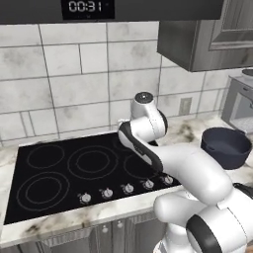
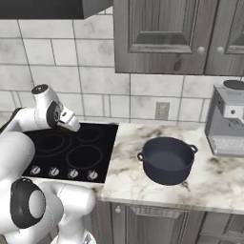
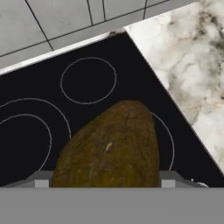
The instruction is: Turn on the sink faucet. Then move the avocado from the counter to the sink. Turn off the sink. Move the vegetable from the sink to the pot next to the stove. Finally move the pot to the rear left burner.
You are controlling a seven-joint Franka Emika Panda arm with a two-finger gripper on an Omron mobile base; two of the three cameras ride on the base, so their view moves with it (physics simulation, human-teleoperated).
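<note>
Left base view: stove (image 1: 54,178) fills the left and centre, a black glass top with grey rings and a row of knobs along its front edge; the white arm rises from the lower right and bends over the stove's right side; the pot (image 1: 226,147) stands to the right on the counter (image 1: 190,132), apart from the stove.
Right base view: arm at the left, its hand over the stove (image 2: 76,152); gripper (image 2: 72,125) points down toward the glass near the stove's back; the pot (image 2: 167,160) sits upright on the counter (image 2: 128,171) to the right of the stove, apart from its edge, both side handles showing, nothing visible inside.
Hand view, avocado (image 3: 109,151): brownish-olive, held between the fingers, close to the camera and above the stove (image 3: 26,100).
Avocado long axis: runs from the lower left of the hand view up to the upper right; the narrower rounded end points up and right, away from the hand; the broad end is cut off by the bottom of the view.
Below the avocado: black glass with ring markings; the marble counter (image 3: 192,65) lies to the right of it, tiled wall across the top.
Gripper state: jaws spread wide and clamped on the avocado; fingertips (image 3: 175,178) show as small grey blocks on either side of it.
</note>
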